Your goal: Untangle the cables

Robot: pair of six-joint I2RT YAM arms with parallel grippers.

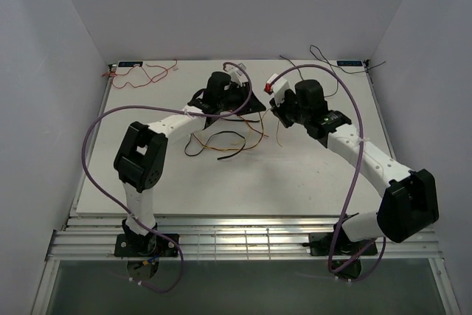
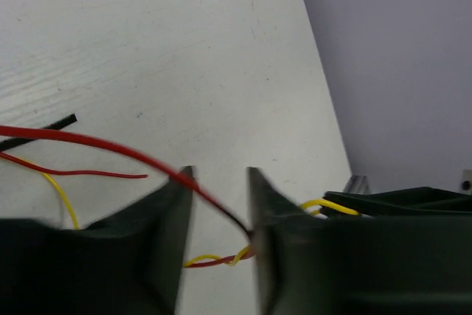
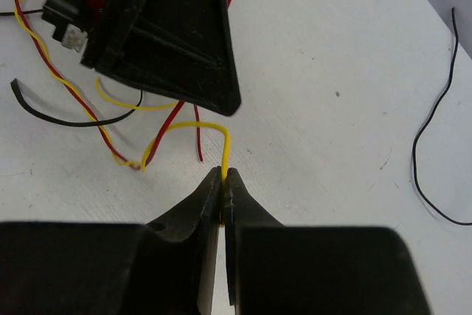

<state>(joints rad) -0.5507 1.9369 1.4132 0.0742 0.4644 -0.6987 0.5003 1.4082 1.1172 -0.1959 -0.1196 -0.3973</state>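
The cables lie tangled mid-table: thin red, yellow and black strands. My left gripper is open. A red cable runs slantwise across the gap between its fingers to the right finger, and a twisted red and yellow pair lies deeper in the gap. My right gripper is shut on the yellow cable, which arches up from its tips toward a red and yellow twist. In the top view the left gripper and the right gripper stand close together.
A separate red cable lies at the back left corner. A thin black cable lies at the back right and shows too in the right wrist view, black cable. Grey walls enclose the white table on three sides.
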